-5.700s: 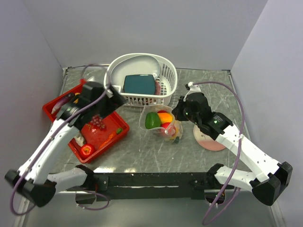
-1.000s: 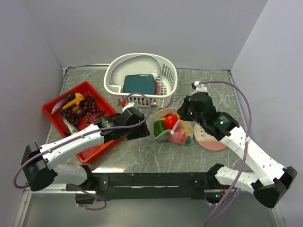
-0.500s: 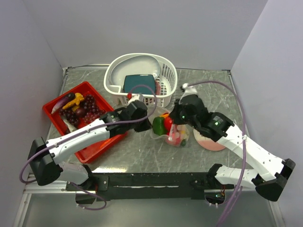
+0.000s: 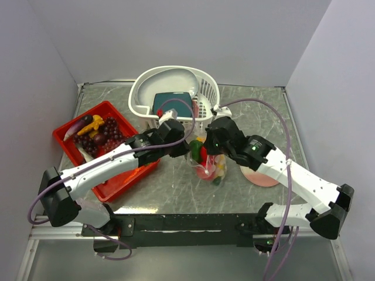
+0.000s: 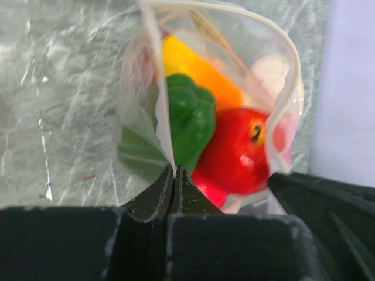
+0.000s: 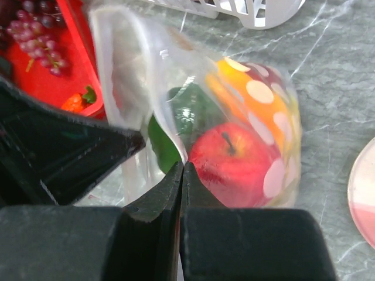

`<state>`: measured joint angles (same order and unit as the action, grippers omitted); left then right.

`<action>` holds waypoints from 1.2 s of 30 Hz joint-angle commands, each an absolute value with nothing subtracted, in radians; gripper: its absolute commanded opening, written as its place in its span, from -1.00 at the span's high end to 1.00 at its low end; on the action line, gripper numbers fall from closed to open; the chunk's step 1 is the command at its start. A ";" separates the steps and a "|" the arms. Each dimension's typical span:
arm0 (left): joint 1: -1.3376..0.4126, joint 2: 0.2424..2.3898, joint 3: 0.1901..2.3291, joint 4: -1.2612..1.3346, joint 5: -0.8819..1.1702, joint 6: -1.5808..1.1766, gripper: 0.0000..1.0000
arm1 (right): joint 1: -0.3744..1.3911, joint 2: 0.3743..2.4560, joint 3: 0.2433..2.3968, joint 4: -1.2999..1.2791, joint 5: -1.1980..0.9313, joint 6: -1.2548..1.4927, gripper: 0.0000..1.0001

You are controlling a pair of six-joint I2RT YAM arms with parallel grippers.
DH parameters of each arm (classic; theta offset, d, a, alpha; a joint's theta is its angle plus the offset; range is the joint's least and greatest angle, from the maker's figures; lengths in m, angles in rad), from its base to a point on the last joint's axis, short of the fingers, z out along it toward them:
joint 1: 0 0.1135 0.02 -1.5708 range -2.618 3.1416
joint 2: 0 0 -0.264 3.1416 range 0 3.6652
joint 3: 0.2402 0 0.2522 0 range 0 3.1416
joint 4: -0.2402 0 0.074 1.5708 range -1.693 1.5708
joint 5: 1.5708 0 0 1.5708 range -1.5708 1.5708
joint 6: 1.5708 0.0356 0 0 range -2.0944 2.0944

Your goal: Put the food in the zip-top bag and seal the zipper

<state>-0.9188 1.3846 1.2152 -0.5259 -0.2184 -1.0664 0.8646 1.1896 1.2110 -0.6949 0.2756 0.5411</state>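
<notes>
My left pincer [image 5: 174, 172] and right pincer [image 6: 181, 170] each pinch the rim of the bag [image 5: 291, 64], fully closed. Beyond their tips it holds pepper [image 5: 190, 120], apple [image 5: 240, 153], orange piece [image 5: 196, 69].

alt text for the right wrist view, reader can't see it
The right gripper, shut, pinches the rim of the clear white-spotted zip-top bag, which holds a red fruit, a green pepper and an orange piece. Behind on the grey table is a red tray with purple grapes.
</notes>
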 commanded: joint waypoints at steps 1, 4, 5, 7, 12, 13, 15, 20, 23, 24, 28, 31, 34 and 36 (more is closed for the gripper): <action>-0.927 1.302 1.189 -0.448 -0.239 -1.149 0.98 | 0.847 1.216 1.236 -0.630 0.279 0.523 0.92; -0.927 1.259 1.169 -0.442 -0.235 -1.167 0.98 | 0.835 1.223 1.239 -0.632 0.293 0.514 0.85; -0.925 1.246 1.164 -0.440 -0.227 -1.176 0.98 | 0.833 1.223 1.244 -0.643 0.299 0.512 0.80; -0.922 1.241 1.146 -0.431 -0.215 -1.199 0.98 | 0.834 1.213 1.255 -0.649 0.302 0.509 0.71; -0.917 1.270 1.132 -0.414 -0.169 -1.210 0.98 | 0.834 1.183 1.266 -0.696 0.301 0.499 0.42; -0.913 1.276 1.135 -0.419 -0.166 -1.207 0.98 | 0.834 1.177 1.267 -0.710 0.299 0.496 0.38; -0.911 1.284 1.138 -0.419 -0.169 -1.203 0.98 | 0.836 1.151 1.267 -0.747 0.298 0.491 0.21; -0.902 1.275 1.132 -0.406 -0.170 -1.203 0.98 | 0.836 1.072 1.288 -0.850 0.285 0.479 0.03; -0.897 1.273 1.127 -0.399 -0.164 -1.203 0.98 | 0.836 1.042 1.301 -0.922 0.229 0.463 0.01; -0.896 1.270 1.124 -0.397 -0.163 -1.200 0.98 | 0.836 1.028 1.286 -0.931 0.216 0.462 0.01; -0.888 1.269 1.123 -0.400 -0.161 -1.197 0.98 | 0.838 0.982 1.223 -0.954 0.216 0.463 0.02; -0.885 1.267 1.118 -0.397 -0.158 -1.193 0.98 | 0.838 0.977 1.204 -0.971 0.256 0.460 0.02; -0.884 1.267 1.121 -0.397 -0.156 -1.190 0.98 | 0.838 0.986 1.209 -0.986 0.291 0.453 0.01; -0.881 1.266 1.123 -0.403 -0.160 -1.187 0.98 | 0.839 0.992 1.219 -0.994 0.314 0.439 0.03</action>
